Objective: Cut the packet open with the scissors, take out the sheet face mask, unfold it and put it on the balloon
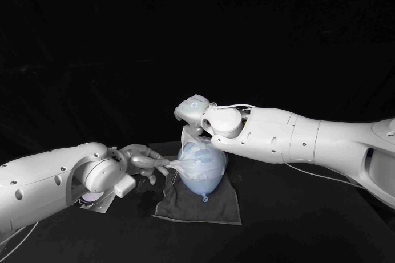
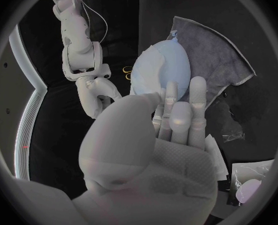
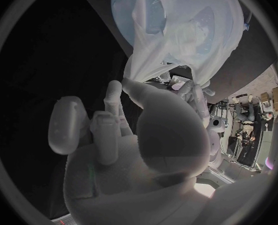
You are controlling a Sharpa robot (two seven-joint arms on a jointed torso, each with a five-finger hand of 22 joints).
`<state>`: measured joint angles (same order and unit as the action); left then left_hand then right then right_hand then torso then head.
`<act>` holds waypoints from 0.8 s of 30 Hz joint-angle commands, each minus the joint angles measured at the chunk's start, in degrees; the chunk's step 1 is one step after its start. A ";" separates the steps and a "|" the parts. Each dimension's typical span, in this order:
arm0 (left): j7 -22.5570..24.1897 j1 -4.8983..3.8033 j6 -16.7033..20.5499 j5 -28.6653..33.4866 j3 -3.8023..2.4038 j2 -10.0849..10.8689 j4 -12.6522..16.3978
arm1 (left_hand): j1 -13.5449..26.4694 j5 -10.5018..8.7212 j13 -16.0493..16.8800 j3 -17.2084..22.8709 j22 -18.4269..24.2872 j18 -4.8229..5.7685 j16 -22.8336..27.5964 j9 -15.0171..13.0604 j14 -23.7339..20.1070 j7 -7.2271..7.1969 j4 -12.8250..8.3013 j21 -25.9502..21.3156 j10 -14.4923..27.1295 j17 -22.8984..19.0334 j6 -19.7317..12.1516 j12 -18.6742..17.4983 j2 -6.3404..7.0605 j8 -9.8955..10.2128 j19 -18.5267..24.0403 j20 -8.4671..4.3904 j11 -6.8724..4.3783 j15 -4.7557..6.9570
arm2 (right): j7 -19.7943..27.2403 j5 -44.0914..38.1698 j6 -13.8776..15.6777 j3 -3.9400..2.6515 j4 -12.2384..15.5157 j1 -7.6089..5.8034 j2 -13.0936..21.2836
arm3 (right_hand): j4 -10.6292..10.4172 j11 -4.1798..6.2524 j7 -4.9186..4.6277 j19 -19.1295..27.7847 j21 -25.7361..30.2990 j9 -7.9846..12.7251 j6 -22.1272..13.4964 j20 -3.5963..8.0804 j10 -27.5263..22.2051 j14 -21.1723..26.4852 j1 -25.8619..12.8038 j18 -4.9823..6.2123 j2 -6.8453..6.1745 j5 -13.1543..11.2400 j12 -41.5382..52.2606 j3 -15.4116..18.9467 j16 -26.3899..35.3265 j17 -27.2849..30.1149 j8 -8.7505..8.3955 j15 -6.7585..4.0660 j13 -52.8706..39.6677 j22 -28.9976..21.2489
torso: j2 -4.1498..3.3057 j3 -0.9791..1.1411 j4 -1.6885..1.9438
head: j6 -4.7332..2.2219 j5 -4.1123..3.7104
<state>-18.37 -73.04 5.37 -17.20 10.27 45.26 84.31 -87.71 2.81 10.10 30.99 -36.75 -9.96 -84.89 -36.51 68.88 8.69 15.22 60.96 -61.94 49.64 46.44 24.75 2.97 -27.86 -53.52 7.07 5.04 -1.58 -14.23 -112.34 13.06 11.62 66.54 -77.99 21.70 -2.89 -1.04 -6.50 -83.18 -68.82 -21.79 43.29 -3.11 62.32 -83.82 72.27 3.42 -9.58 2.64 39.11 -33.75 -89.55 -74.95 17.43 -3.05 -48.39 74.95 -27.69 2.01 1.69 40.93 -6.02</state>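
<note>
A pale blue balloon [image 1: 206, 174] lies on a dark grey cloth [image 1: 201, 209] mid-table, knot toward me. The thin white sheet mask [image 1: 191, 157] is draped over its upper half. My left hand [image 1: 146, 160] pinches the mask's left edge beside the balloon. From above the balloon's far end, my right hand [image 1: 194, 123] holds the mask's top. In the right wrist view that hand [image 3: 132, 135] grips the gathered mask [image 3: 176, 35] spread across the balloon [image 3: 129, 10]. The left wrist view has my left hand's fingers [image 2: 176, 110] against the balloon [image 2: 167, 65].
Yellow scissor handles [image 2: 126, 73] peek out past the table's far edge beyond the balloon, near my right hand [image 2: 91, 85]. A pale flat item with a purple patch [image 1: 92, 200] lies under my left forearm. The cloth [image 2: 217, 50] spreads past the balloon.
</note>
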 commanded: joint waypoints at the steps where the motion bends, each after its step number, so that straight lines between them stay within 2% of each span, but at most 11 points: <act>1: -2.69 -0.01 -4.04 -1.42 -0.04 -0.18 -0.18 | 0.28 -0.06 0.18 -0.45 0.10 -0.57 0.39 -7.99 -0.51 0.54 -0.59 -0.28 0.22 -0.23 -0.47 -0.27 1.37 1.01 0.27 0.14 0.28 -0.22 | -0.88 0.26 0.76 -0.01 -0.27 0.03 -0.11 | -0.55 0.01 0.09 0.38 0.52 0.56 -1.79 -0.16 -0.77 -5.78 -0.49 0.47 -0.66 0.14 -1.33 0.11 0.32 -13.49 -1.49 0.17 1.13 9.78 | -0.03 -0.02 0.05 | -0.05 -0.03; 2: -2.84 -0.01 -4.27 -1.55 -0.04 -0.19 -0.22 | 0.60 -0.06 0.27 -0.92 0.12 -0.56 0.44 -7.48 -0.61 0.78 -0.68 -0.31 0.32 -0.42 -0.87 -0.30 2.09 1.73 0.31 0.18 0.39 -0.30 | -0.94 0.33 0.65 -0.01 -0.33 0.05 -0.11 | -0.65 0.03 0.16 0.44 0.72 0.72 -2.36 -0.16 -0.88 -5.77 -0.56 0.50 -0.74 0.14 -1.73 0.13 0.34 -13.46 -1.92 0.16 1.51 9.73 | -0.03 -0.02 0.05 | -0.05 -0.03; 5: -3.15 -0.01 -4.57 -1.90 -0.04 -0.23 -0.29 | 0.95 -0.06 0.50 -1.48 0.16 -0.55 0.50 -6.24 -0.69 1.18 -0.92 -0.35 0.39 -0.56 -1.35 -0.26 2.85 3.27 0.35 0.30 0.58 -0.46 | -1.17 0.44 0.34 -0.01 -0.45 0.08 -0.09 | -1.05 0.06 0.33 0.64 1.34 1.17 -3.91 -0.20 -1.12 -5.68 -0.95 0.59 -1.05 0.14 -2.77 0.40 0.52 -13.13 -3.09 0.19 2.55 9.59 | -0.06 -0.02 0.06 | -0.02 -0.02; 6: -3.30 -0.01 -4.66 -2.15 -0.04 -0.25 -0.33 | 1.33 -0.08 0.66 -2.01 0.19 -0.53 0.52 -5.25 -0.73 1.50 -0.96 -0.39 0.42 -0.63 -2.05 -0.21 3.59 4.59 0.38 0.40 0.75 -0.59 | -1.30 0.48 0.20 -0.01 -0.54 0.10 -0.07 | -1.22 0.10 0.45 0.75 1.70 1.37 -4.63 -0.20 -1.17 -5.64 -1.08 0.65 -1.18 0.14 -3.19 0.55 0.61 -12.96 -3.61 0.20 3.02 9.51 | -0.08 -0.02 0.07 | 0.03 -0.01; 9: -3.71 -0.01 -4.56 -3.04 -0.04 -0.31 -0.51 | 2.03 -0.10 0.98 -3.57 0.28 -0.52 0.60 -2.77 -1.00 2.13 -1.22 -0.50 0.34 -1.07 -5.03 -0.13 5.86 8.05 0.46 0.70 1.15 -0.95 | -1.68 0.54 0.19 -0.01 -0.72 0.13 0.10 | -1.34 0.06 0.35 0.89 2.11 1.46 -4.91 -0.22 -1.19 -5.58 -1.15 0.72 -1.25 0.14 -3.46 0.68 0.72 -12.75 -3.86 0.25 3.33 9.42 | -0.08 -0.02 0.08 | 0.05 0.00; 10: -3.84 -0.01 -4.45 -3.41 -0.04 -0.34 -0.63 | 2.09 -0.01 1.03 -3.83 0.32 -0.52 0.61 -2.17 -1.04 2.20 -1.24 -0.55 0.35 -1.10 -5.77 -0.19 6.06 8.82 0.49 0.79 1.22 -1.02 | -1.83 0.56 0.38 -0.01 -0.75 0.14 0.22 | -1.36 0.04 0.32 0.88 2.08 1.47 -4.93 -0.23 -1.22 -5.55 -1.18 0.71 -1.27 0.14 -3.51 0.71 0.78 -12.64 -3.89 0.26 3.39 9.42 | -0.08 -0.01 0.09 | 0.04 -0.02; 12: -4.04 -0.01 -4.25 -4.00 -0.04 -0.37 -0.90 | 2.55 -0.06 1.08 -5.05 0.41 -0.51 0.68 -1.14 -1.32 2.40 -1.29 -0.68 0.45 -1.48 -7.41 -0.34 7.58 10.20 0.57 0.96 1.45 -1.23 | -2.06 0.58 0.94 -0.01 -0.75 0.15 0.47 | -1.41 -0.01 0.28 0.96 2.33 1.49 -4.98 -0.25 -1.29 -5.54 -1.22 0.74 -1.34 0.14 -3.62 0.79 0.81 -12.58 -3.96 0.31 3.51 9.37 | -0.08 -0.01 0.08 | 0.09 0.04; 16: -4.36 0.11 -3.66 -5.35 -0.04 -0.47 -1.73 | 3.04 -0.03 1.11 -7.45 0.62 -0.53 0.74 0.53 -1.73 2.51 -1.37 -0.99 0.68 -1.90 -10.31 -0.81 9.91 12.20 0.74 1.28 1.75 -1.52 | -2.48 0.86 4.10 -0.01 -0.51 0.17 1.33 | -1.69 -0.16 0.12 0.93 2.30 1.55 -5.08 -0.33 -1.40 -5.53 -1.50 0.72 -1.49 0.14 -3.88 1.08 0.83 -12.56 -4.13 0.45 3.83 9.38 | -0.05 0.00 0.02 | 0.16 -0.01; 19: -4.42 0.37 -3.53 -6.73 -0.03 -0.56 -2.40 | 3.39 -0.06 1.12 -9.54 0.81 -0.53 0.80 1.45 -2.24 2.81 -1.18 -1.26 1.02 -2.43 -12.08 -1.21 11.48 13.03 0.90 1.54 2.06 -1.80 | -2.80 2.20 7.93 -0.02 -0.20 0.18 2.24 | -2.97 -0.74 -0.40 0.98 2.70 2.59 -7.33 -0.67 -2.79 -5.51 -2.44 0.74 -2.03 0.14 -5.93 2.08 0.90 -12.44 -5.37 0.94 5.68 9.30 | -0.06 0.01 0.02 | 0.13 0.06; 21: -4.40 0.53 -3.68 -7.78 -0.03 -0.65 -2.75 | 3.43 -0.08 1.13 -10.62 0.94 -0.50 0.93 1.82 -2.96 2.95 -0.99 -1.49 1.44 -3.28 -12.73 -1.44 11.83 13.20 1.12 1.71 2.29 -1.99 | -2.86 2.98 9.80 -0.02 0.01 0.18 2.73 | -3.51 -1.08 -0.73 1.13 3.28 2.89 -8.01 -0.89 -3.28 -5.44 -2.49 0.82 -2.20 0.14 -7.11 2.59 1.05 -12.17 -5.81 1.22 6.89 9.17 | -0.07 0.01 0.02 | 0.12 0.07; 24: -4.30 0.67 -3.60 -8.88 -0.03 -0.76 -3.16 | 3.19 -0.05 1.24 -13.44 1.20 -0.53 1.12 2.34 -4.34 3.19 -0.49 -1.97 2.33 -4.68 -13.50 -1.66 11.80 13.09 1.62 2.02 2.46 -2.28 | -2.64 4.30 12.09 -0.03 0.49 0.18 3.47 | -4.55 -1.51 -1.04 1.37 4.16 2.35 -6.51 -1.27 -3.59 -5.32 -2.20 0.96 -2.17 0.13 -9.23 3.50 1.28 -11.76 -5.48 1.60 9.39 8.98 | -0.08 0.01 0.05 | 0.15 0.04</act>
<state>-22.43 -72.40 2.36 -23.09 10.28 44.68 81.29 -84.08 2.96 11.26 18.01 -35.60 -9.84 -84.01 -34.27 64.82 9.77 14.64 59.18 -59.90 45.16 33.16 23.41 14.60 -14.87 -52.01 9.04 7.59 -3.88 -16.17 -109.89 19.85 11.63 66.72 -77.80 24.92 -7.14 -2.37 -7.56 -81.84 -64.84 -19.29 36.13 -4.01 58.95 -84.01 70.10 3.43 -11.75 2.64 30.25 -30.27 -88.46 -74.93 11.83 -1.84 -39.45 74.92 -27.75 2.01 1.74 41.07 -5.94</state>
